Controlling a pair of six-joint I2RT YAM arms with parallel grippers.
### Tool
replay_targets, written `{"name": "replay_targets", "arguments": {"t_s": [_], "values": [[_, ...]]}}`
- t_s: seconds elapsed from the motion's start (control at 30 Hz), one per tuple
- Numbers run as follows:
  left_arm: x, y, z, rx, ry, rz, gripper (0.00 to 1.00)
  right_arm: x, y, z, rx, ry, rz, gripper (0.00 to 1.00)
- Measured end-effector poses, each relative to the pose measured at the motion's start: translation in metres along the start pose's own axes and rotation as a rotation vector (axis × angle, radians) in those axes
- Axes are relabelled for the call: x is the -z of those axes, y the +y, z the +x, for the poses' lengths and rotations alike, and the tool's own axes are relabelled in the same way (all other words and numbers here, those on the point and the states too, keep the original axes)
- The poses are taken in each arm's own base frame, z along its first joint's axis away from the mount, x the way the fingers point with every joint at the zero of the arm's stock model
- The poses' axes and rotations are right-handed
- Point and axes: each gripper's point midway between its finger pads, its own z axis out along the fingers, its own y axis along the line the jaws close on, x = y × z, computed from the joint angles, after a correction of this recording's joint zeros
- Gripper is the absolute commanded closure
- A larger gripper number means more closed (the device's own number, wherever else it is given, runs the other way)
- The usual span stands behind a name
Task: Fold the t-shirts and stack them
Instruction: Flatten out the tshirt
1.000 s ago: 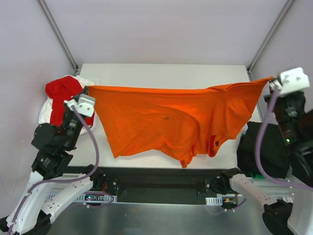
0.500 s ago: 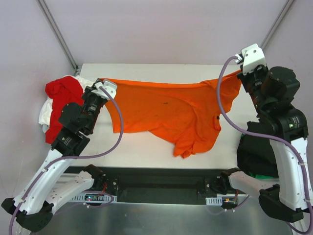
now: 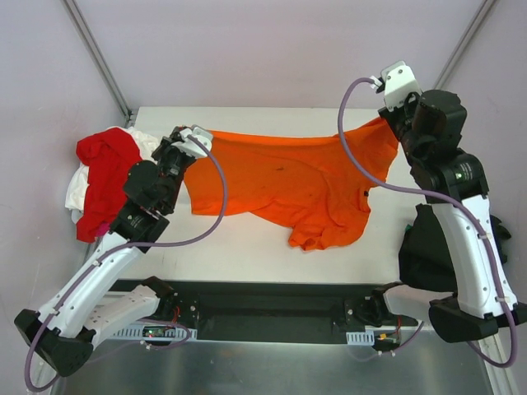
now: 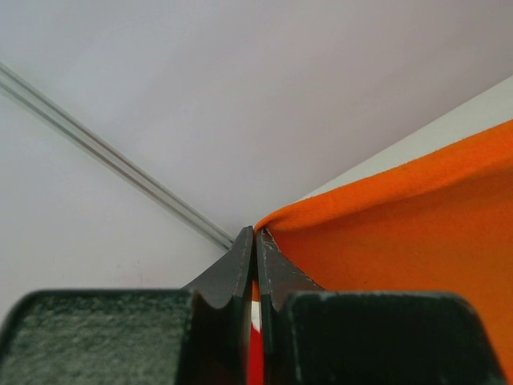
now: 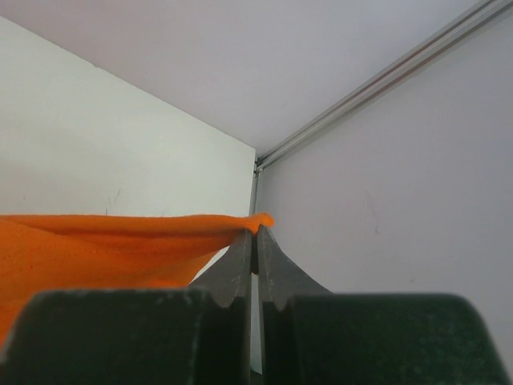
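My left fingers [image 4: 253,245] and right fingers [image 5: 253,244] pinch shut on the orange t-shirt [image 3: 288,183], stretched nine-to-three between them.

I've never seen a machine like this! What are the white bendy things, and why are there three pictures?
Those are two robot arms, the left arm and the right arm, bolted to a table. The big picture looks down from above. The other two come from small cameras on the wrists, showing each arm's dark jaws up close. Both pairs of jaws are shut, each pinching an edge of the orange t-shirt stretched between them. A red shirt and a white one lie at the left, black cloth at the right.
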Motion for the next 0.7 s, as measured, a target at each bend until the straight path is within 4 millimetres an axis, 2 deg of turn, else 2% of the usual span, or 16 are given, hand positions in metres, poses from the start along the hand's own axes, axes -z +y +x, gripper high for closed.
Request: {"name": "replay_targets", "arguments": {"t_s": [0.37,0.7], "values": [[-0.029,0.002,0.015,-0.048,0.065,-0.078,1.00,-0.050,0.013,0.000,0.053,0.073,0.008,0.99],[-0.051,-0.005,0.025,-0.073,0.106,-0.087,1.00,-0.075,0.020,-0.002,0.074,0.099,0.013,0.99]]}}
